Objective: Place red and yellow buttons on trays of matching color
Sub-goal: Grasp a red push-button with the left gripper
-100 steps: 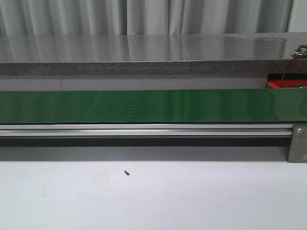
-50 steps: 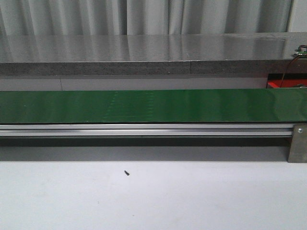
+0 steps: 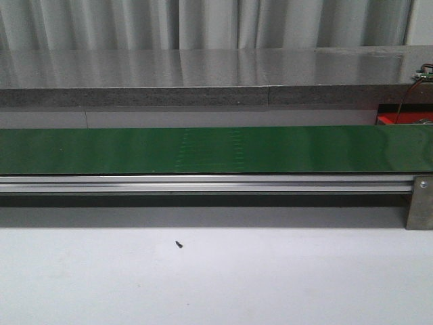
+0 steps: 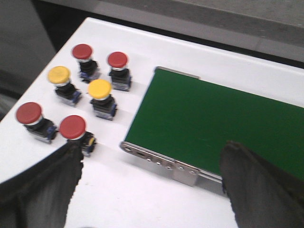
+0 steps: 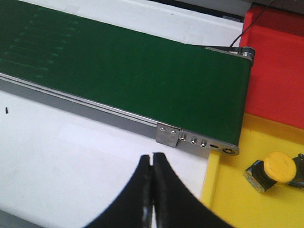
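Setting: a green conveyor belt (image 3: 216, 149) is crossing a white table (image 3: 216, 284).
Done: one yellow button (image 5: 274, 169) is lying in the yellow tray (image 5: 237, 199); the red tray (image 5: 275, 61) is showing nothing in view.
Left: four red buttons (image 4: 29, 114) and two yellow buttons (image 4: 100, 90) are waiting beside the belt's end.
Left gripper (image 4: 147, 175): hovering spread wide, empty.
Right gripper (image 5: 152, 164): pressed closed, holding nothing.

Grey curtain (image 3: 203, 24) behind stone ledge (image 3: 203, 74)

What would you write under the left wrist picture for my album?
Open left gripper above four red buttons and two yellow buttons beside the green belt.
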Controlling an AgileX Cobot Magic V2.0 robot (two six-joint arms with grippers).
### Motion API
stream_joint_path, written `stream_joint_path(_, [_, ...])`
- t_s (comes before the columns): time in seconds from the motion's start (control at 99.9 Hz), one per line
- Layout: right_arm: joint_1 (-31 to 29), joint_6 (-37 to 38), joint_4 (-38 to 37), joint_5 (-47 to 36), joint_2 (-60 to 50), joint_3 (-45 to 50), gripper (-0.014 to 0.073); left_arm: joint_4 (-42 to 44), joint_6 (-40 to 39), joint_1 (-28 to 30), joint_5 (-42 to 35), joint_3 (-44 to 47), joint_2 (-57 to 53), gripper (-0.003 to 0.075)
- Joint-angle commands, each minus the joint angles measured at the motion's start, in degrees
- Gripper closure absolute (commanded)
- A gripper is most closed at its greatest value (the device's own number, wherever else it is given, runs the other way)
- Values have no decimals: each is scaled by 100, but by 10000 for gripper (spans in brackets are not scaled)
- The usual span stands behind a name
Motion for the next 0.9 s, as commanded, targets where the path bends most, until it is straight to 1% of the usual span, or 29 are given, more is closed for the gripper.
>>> stream_joint_path(0.0, [-5, -38, 59, -287, -30, -138, 711, 69, -73, 417, -257, -493, 437, 146])
stream_joint_path(0.05, [-5, -38, 59, -287, -30, -138, 711, 69, -73, 671, -257, -657, 758, 146])
stream_joint_path(0.06, [-5, -38, 59, -287, -30, -138, 662, 69, -73, 699, -257, -657, 797, 146])
stream_joint_path(0.15, [-5, -38, 59, -287, -30, -138, 662, 69, -73, 976, -271, -867, 1268, 146])
stream_joint_path(0.25, [-5, -38, 59, -287, -30, -138, 662, 69, -73, 1126, -307, -1084, 1871, 146])
stream_joint_path(0.38, [-5, -38, 59, -287, -30, -138, 662, 160, -73, 1145, -322, -1293, 2535, 152])
stream_joint_path(0.481, [-5, -38, 59, -287, -30, -138, 662, 425, -73, 1145, -286, -1512, 3024, 153])
stream_joint_path(0.891, [-5, -38, 59, -287, -30, -138, 662, 526, -73, 1200, -195, -2418, 4212, 153])
